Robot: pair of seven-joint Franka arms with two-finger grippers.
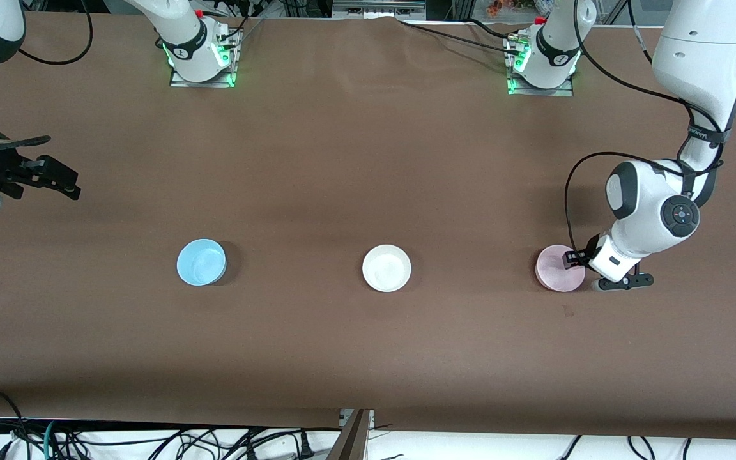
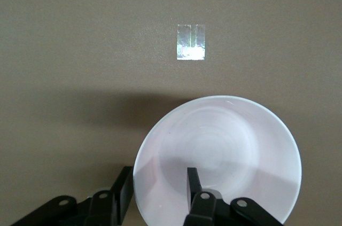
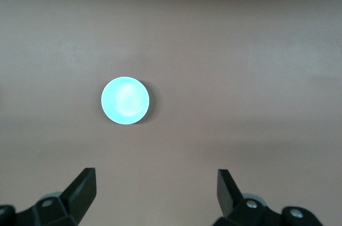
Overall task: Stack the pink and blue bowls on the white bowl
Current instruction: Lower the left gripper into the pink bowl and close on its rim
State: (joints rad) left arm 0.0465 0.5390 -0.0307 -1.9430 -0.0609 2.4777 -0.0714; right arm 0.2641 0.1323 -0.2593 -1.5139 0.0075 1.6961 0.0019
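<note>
The left gripper (image 1: pixel 574 259) is reaching down at the left arm's end of the table and is straddling the rim of the pink bowl (image 1: pixel 558 269). In the left wrist view, one black finger (image 2: pixel 192 180) is sitting inside the bowl (image 2: pixel 224 151) clear of its wall, while the other finger (image 2: pixel 124 189) is standing just outside the rim. A narrow gap is showing between the outer finger and the rim, so the jaws are partly drawn in around the rim but not visibly clenched on it. The pink bowl is resting flat on the brown table (image 1: pixel 368 160). Just beside the bowl, a small shiny piece of tape (image 2: pixel 191 43) is lying on the table surface. The white bowl (image 1: pixel 386 268) is sitting near the middle of the table, well apart from the pink one. The blue bowl (image 1: pixel 201 262) is sitting farther toward the right arm's end, so the three bowls are forming a row. The right gripper (image 1: pixel 55 179) is waiting in the air over that end of the table, its fingers (image 3: pixel 83 186) spread wide and holding nothing, with the blue bowl (image 3: pixel 125 101) lying below it.
</note>
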